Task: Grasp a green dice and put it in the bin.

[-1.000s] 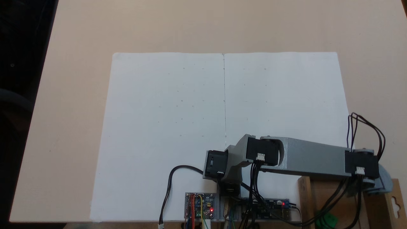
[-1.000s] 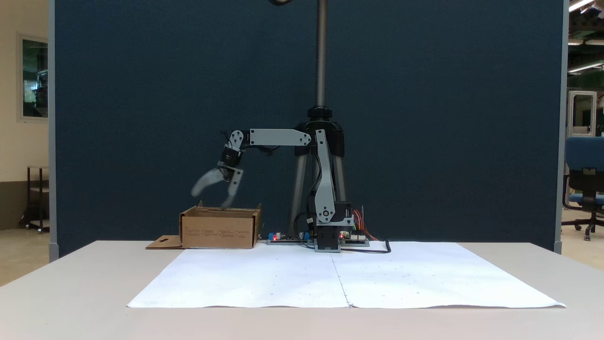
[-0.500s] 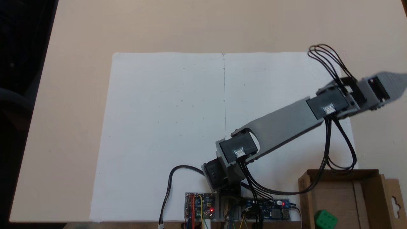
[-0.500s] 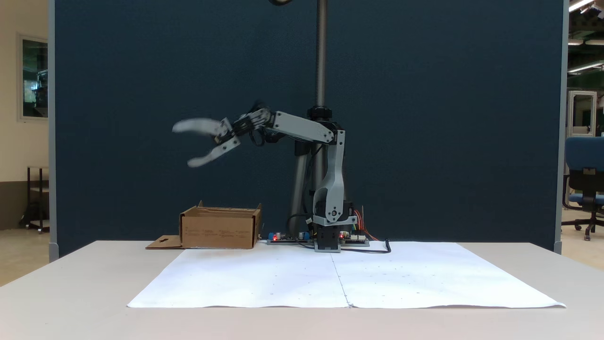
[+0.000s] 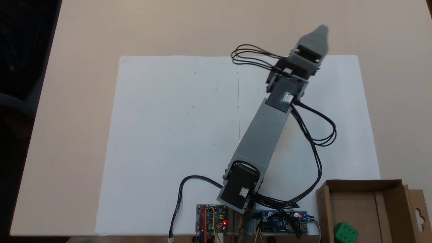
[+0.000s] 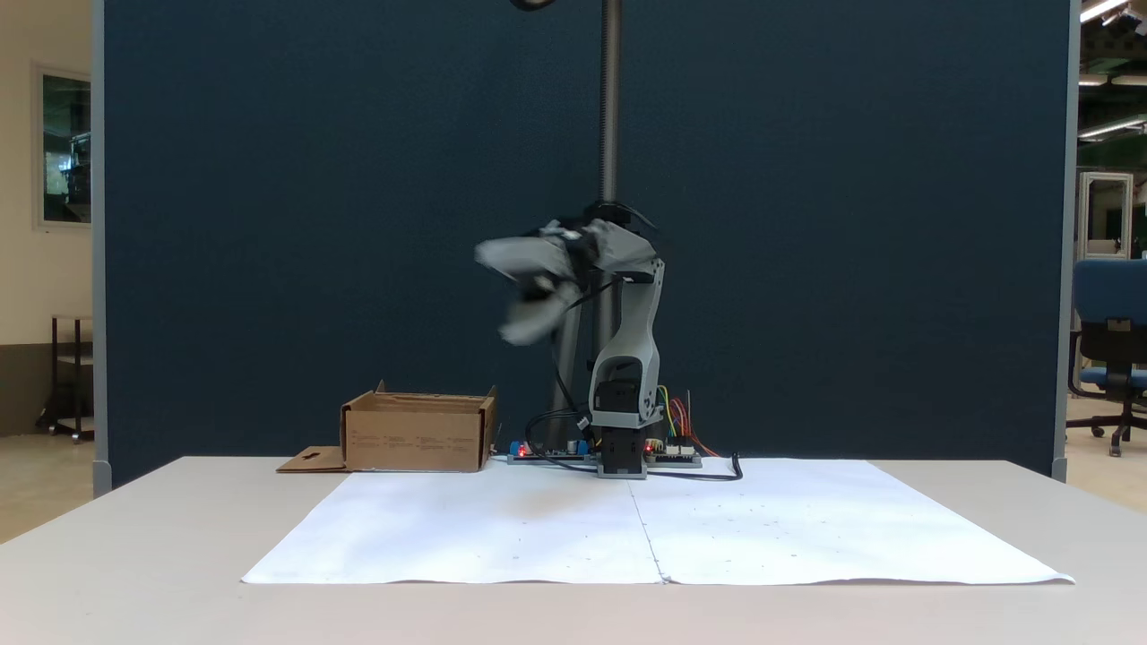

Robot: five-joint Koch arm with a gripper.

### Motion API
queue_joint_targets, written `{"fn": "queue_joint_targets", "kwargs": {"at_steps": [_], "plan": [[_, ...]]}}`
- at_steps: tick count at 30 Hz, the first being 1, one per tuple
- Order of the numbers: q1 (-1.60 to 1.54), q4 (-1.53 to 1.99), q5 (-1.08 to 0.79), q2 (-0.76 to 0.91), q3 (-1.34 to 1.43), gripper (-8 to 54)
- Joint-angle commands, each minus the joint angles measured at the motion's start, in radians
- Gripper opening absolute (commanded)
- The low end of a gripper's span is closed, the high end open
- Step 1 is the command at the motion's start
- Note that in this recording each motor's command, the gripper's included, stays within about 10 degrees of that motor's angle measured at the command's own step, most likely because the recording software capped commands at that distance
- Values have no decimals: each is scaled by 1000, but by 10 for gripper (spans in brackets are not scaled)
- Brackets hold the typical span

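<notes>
Fixed view: green dice (image 5: 345, 233) bright, dark recessed pips, inside bin (image 5: 394, 193). No legible writing. Gripper (image 6: 517, 294) blurred, jaws spread, empty.

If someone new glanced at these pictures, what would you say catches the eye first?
The grey arm stretches diagonally over the white paper, its gripper raised in the air, blurred, jaws spread. Next comes the bright green dice, lying inside the cardboard bin at the lower right corner of the top-down fixed view, apart from the arm.
</notes>
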Motion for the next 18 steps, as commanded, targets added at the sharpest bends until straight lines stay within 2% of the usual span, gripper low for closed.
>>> {"fn": "queue_joint_targets", "kwargs": {"at_steps": [1,6,18], "plan": [[-77,-74,35,77,38,443],[-244,-81,37,158,218,448],[-385,-457,-51,284,637,454]]}}
